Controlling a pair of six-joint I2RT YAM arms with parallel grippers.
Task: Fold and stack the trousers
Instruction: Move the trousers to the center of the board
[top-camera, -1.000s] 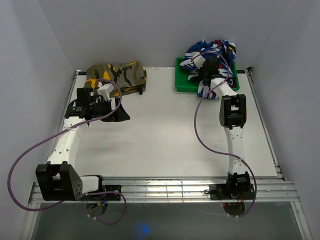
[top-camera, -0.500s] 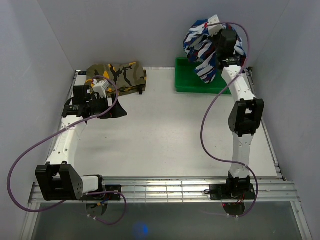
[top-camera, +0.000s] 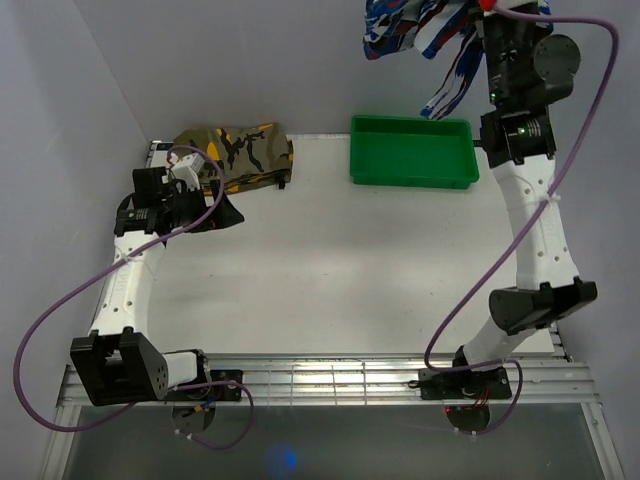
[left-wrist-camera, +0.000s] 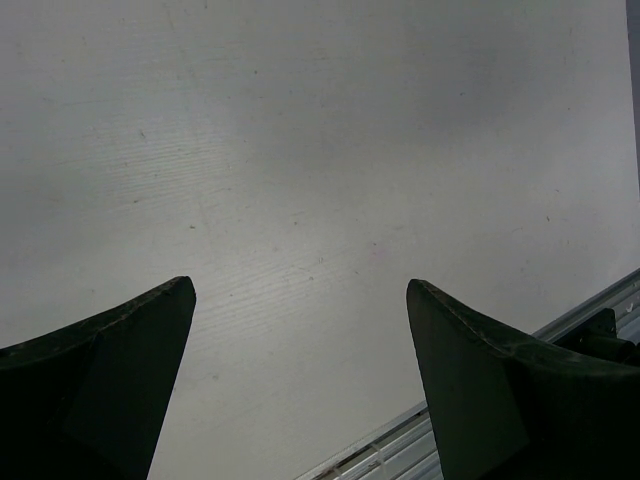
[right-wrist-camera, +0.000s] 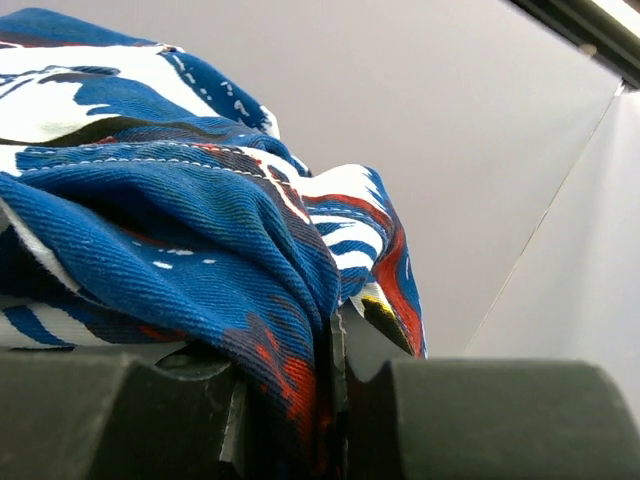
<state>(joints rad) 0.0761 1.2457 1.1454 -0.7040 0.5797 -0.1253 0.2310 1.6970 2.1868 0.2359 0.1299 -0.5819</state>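
The right gripper (right-wrist-camera: 335, 410) lifts the trousers (top-camera: 415, 30) up out of the green tray (top-camera: 410, 124). They now hang high above it. The left gripper (left-wrist-camera: 300, 370) moves a little away from the tray.

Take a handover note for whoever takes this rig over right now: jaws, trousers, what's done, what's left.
Right gripper: jaws shut on the trousers, bunched and held high in the air, clear of the green tray.
Left gripper: open, empty, over the table beside the camouflage garment.
Done: trousers picked up.
To do: lay flat, fold, stack, likely on that garment.
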